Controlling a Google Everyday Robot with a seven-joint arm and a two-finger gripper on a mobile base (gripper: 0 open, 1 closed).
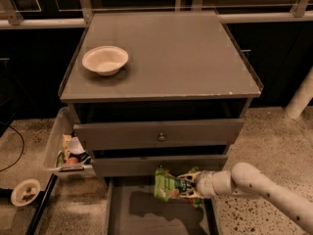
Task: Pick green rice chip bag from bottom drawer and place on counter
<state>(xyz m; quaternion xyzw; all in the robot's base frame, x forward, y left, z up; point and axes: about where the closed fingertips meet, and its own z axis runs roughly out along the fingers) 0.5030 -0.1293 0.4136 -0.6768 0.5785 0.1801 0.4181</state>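
Note:
The green rice chip bag (166, 185) is a crinkled light-green bag, held above the open bottom drawer (146, 214), in front of the middle drawer's face. My gripper (187, 185) reaches in from the right on a white arm and is shut on the bag's right edge. The bag casts a shadow on the grey drawer floor. The counter (181, 53) is the flat grey cabinet top above, with a white bowl (105, 59) at its left.
Two knob-fronted drawers (160, 137) sit above the bottom drawer. A clear bin with small items (66, 151) stands left of the cabinet. A small dish (26, 191) lies on the floor at left. A white post (301, 97) stands at right.

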